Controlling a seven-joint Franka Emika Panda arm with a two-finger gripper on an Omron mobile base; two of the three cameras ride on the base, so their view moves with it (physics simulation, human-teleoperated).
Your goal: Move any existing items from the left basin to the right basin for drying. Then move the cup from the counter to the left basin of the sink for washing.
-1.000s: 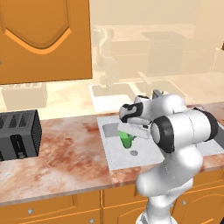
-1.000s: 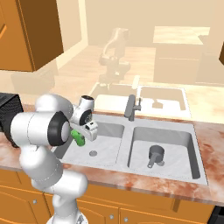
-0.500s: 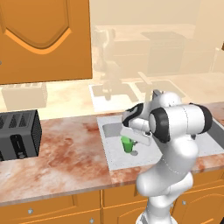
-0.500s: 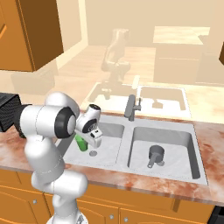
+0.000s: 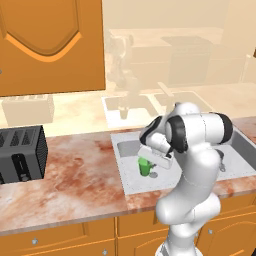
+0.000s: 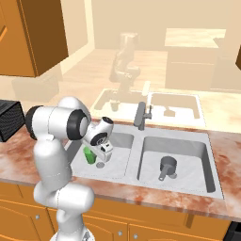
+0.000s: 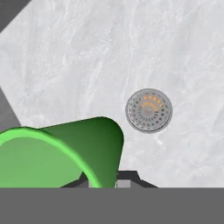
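One cup (image 7: 65,153) at hand (image 5: 150,164), over left basin (image 6: 117,162).

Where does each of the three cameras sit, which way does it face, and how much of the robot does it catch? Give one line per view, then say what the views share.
Left base view: behind the arm to its left, facing forward and down at counter and sink; the arm rises lower right.
Right base view: behind-right, over both basins, pot in the right basin; arm lower left.
Hand view: on the hand, facing down into the left basin at its drain; claw tips at bottom.
Shared: the green cup appears in all.
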